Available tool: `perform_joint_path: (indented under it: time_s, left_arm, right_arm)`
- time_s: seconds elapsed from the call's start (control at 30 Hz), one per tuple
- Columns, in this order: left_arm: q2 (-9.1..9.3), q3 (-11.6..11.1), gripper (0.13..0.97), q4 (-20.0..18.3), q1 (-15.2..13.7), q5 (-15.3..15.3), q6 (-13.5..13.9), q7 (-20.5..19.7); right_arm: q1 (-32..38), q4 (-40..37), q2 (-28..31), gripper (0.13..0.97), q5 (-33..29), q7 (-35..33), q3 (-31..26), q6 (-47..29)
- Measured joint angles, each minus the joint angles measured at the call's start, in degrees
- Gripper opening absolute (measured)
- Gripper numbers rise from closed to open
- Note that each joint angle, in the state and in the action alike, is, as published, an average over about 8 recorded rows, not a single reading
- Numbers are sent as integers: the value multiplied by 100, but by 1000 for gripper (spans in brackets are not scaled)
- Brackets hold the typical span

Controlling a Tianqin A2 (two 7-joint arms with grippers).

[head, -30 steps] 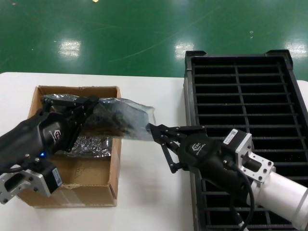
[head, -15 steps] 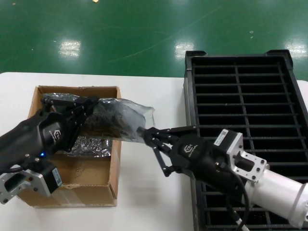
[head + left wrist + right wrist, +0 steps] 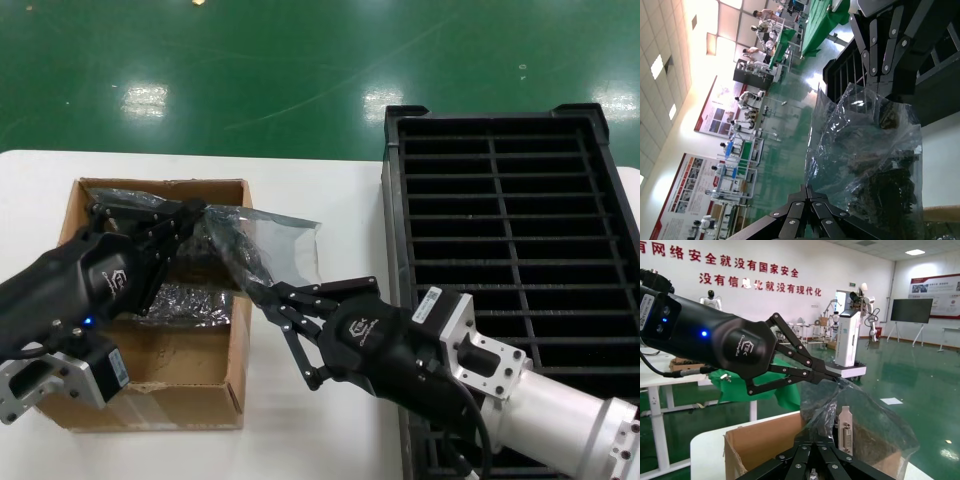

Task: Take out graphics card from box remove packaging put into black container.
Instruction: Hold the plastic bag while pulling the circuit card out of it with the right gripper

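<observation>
The left tool [image 3: 196, 212] is pressed together on one end of the anti-static bag [image 3: 262, 245], holding it above the cardboard box [image 3: 160, 385]. The right tool [image 3: 266, 296], by the box's container-side wall, pinches the bag's opposite end, so the bag hangs stretched between the two. Inside the bag, the graphics card [image 3: 845, 432] shows its silver bracket and white port in the right wrist view. More crinkled silver bags [image 3: 190, 300] lie inside the box, beneath the held one. The box sits on a white desk [image 3: 320, 180], with bare desk between it and the black container [image 3: 500, 200], whose slots stand open. Beyond the box's far edge the desk ends, and green floor [image 3: 300, 60] runs behind it.
</observation>
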Motion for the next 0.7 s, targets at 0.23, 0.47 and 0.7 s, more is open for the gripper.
perform_joint_path:
  time_s: [0.23,0.47,0.7]
  left_arm:
    - [0,0,140,0,0,0,0,0]
    - [0,0,140,0,0,0,0,0]
    - [0,0,140,0,0,0,0,0]
  right_arm:
    - [214,-282,-118,134,-36,-46,63,-40]
    - [685,-954,-219,134,71,-191,143,-216]
    - [1140,-1637,-297,134,318,-459,127,-617]
